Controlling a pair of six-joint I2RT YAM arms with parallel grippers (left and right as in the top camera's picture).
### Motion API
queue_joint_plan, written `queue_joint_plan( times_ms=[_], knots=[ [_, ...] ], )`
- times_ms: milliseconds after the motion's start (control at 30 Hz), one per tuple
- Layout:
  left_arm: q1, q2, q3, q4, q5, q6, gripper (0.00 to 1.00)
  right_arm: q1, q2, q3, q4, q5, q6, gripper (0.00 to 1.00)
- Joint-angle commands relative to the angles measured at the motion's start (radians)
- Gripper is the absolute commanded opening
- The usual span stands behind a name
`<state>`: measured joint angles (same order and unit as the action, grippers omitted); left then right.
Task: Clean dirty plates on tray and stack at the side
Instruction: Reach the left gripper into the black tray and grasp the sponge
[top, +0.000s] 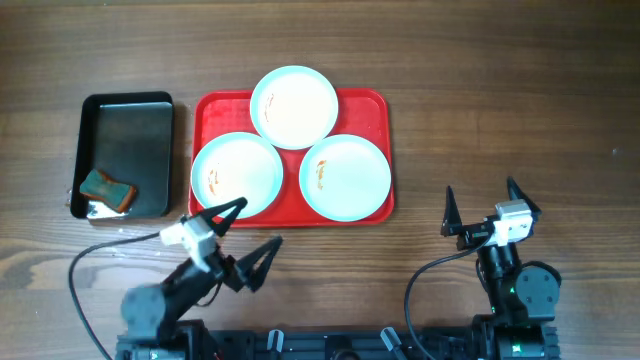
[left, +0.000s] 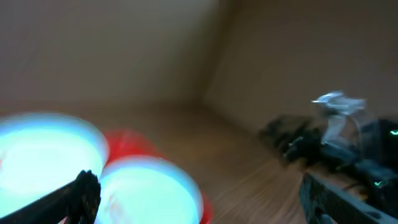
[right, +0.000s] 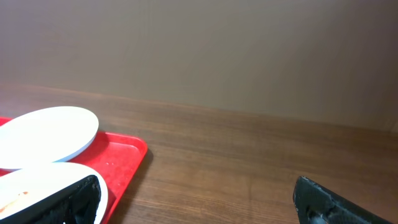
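— Which step is this?

— The very start, I'd say. The plates (top: 294, 107) all lie on the tray (top: 375, 100), mid-table, none stacked. Brown smears show on the two near ones.

— And the grippers?

— The left gripper (top: 260, 222) hangs spread wide by the near edge, just short of the tray. The right gripper (top: 480, 187) is spread too, toward the near right corner, well apart from the tray. Neither holds anything.

— So what comes next?

— Something to wipe with. A sponge (top: 107, 188) lies in the black tray (top: 128, 97) by the left edge, and the left arm is nearer. It has to swing left, drop over the sponge and close on it before any plate gets wiped.

— And the stack?

— Probably toward the right edge, within the right arm's reach.
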<state>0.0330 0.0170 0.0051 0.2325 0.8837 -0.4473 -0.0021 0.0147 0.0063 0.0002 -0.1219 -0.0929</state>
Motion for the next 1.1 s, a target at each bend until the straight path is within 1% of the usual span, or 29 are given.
queue_joint_plan(
  times_ms=[0,33,67,100,167,233,267,300,333,400,433,500,567,633,667,733,800,833,867,933,1067],
  knots=[
    [0.005,-0.01,0.01,0.284,0.038,-0.288,1.0,-0.005,-0.003,-0.001,0.006,0.014,-0.011,1.0],
    [0.007,-0.01,0.033,0.298,0.0,-0.302,1.0,-0.005,-0.003,-0.001,0.005,0.014,-0.011,1.0],
    [0.011,-0.007,0.058,0.274,-0.014,-0.293,1.0,-0.005,-0.003,-0.001,0.006,0.014,-0.011,1.0],
    [0.019,0.001,0.092,0.229,-0.018,-0.271,1.0,-0.005,-0.003,-0.001,0.006,0.014,-0.011,1.0],
    [0.043,0.034,0.175,0.074,-0.018,-0.192,1.0,-0.005,-0.003,-0.001,0.006,0.014,-0.011,0.99],
    [0.08,0.112,0.302,-0.191,-0.055,-0.066,1.0,-0.005,-0.003,-0.001,0.006,0.014,-0.011,1.0],
    [0.1,0.165,0.372,-0.339,-0.119,-0.032,1.0,-0.005,-0.003,-0.001,0.006,0.014,-0.011,1.0],
    [0.122,0.245,0.464,-0.511,-0.215,0.016,1.0,-0.005,-0.003,-0.001,0.006,0.014,-0.011,1.0],
    [0.142,0.338,0.558,-0.649,-0.293,0.084,1.0,-0.005,-0.003,-0.001,0.006,0.014,-0.011,1.0],
    [0.164,0.552,0.764,-0.883,-0.372,0.231,1.0,-0.005,-0.003,-0.001,0.006,0.014,-0.011,1.0],
    [0.166,0.634,0.851,-0.969,-0.372,0.262,1.0,-0.005,-0.003,-0.001,0.006,0.014,-0.011,1.0],
    [0.166,0.791,1.014,-1.123,-0.335,0.26,1.0,-0.005,-0.003,-0.001,0.006,0.014,-0.011,1.0],
    [0.166,0.906,1.122,-1.231,-0.308,0.261,1.0,-0.005,-0.003,-0.001,0.005,0.014,-0.011,1.0],
    [0.166,0.983,1.165,-1.239,-0.309,0.256,1.0,-0.005,-0.003,-0.001,0.006,0.014,-0.011,1.0],
    [0.166,1.031,1.197,-1.249,-0.325,0.231,1.0,-0.005,-0.003,-0.001,0.006,0.014,-0.011,1.0],
    [0.166,1.143,1.3,-1.339,-0.476,0.1,1.0,-0.005,-0.003,-0.001,0.006,0.014,-0.011,1.0],
    [0.168,1.297,1.453,-1.486,-0.746,0.009,1.0,-0.005,-0.003,-0.001,0.006,0.014,-0.011,1.0],
    [0.171,1.34,1.491,-1.518,-0.828,-0.019,1.0,-0.005,-0.003,-0.001,0.006,0.014,-0.011,1.0],
    [0.18,1.397,1.533,-1.544,-0.947,-0.066,1.0,-0.005,-0.003,-0.001,0.006,0.014,-0.011,1.0],
    [0.211,1.468,1.549,-1.521,-1.017,-0.07,1.0,-0.005,-0.003,-0.001,0.006,0.014,-0.011,1.0],
    [0.288,1.578,1.549,-1.475,-1.024,-0.07,1.0,-0.005,-0.003,-0.001,0.006,0.014,-0.011,1.0]
  ],
)
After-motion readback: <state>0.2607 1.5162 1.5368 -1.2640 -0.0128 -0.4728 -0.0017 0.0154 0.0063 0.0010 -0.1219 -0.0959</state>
